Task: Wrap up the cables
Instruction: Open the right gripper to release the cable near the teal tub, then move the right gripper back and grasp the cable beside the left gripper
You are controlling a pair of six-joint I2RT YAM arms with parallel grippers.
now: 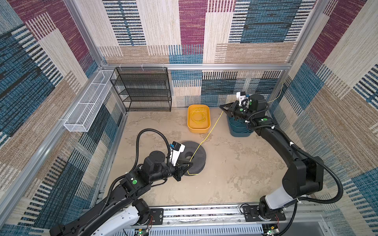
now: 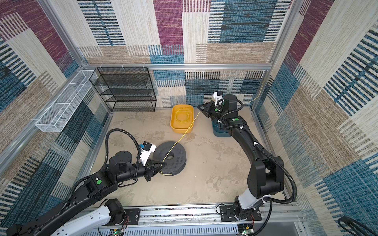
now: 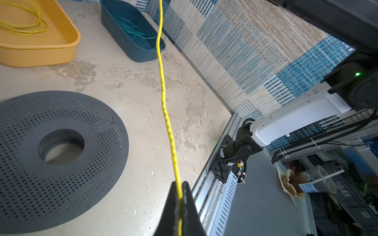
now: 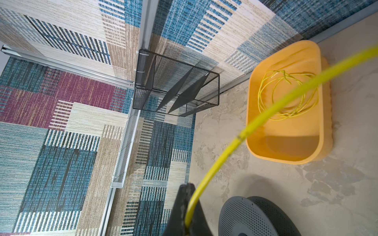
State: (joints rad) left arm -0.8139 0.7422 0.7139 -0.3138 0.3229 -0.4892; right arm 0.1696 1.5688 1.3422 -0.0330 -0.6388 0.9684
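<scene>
Pinched fingers of the left end effector (image 3: 180, 185) sit closest in the wrist view, pressed together on the yellow cable (image 3: 163, 92). In both top views it hovers at the near-left rim of the grey perforated spool (image 1: 196, 157), a short cable tail curling beside the spool's near edge. From there the cable runs taut across the spool and past the yellow bin (image 1: 198, 130) beyond it, where a coiled yellow cable (image 1: 198, 116) lies, up to the right end effector (image 1: 222, 108). That one hangs over the blue bin (image 1: 238, 132), beyond and right of the spool, jaws nearly together with the cable pinched between them. A black mesh shelf (image 1: 143, 90) stands beyond the spool.
</scene>
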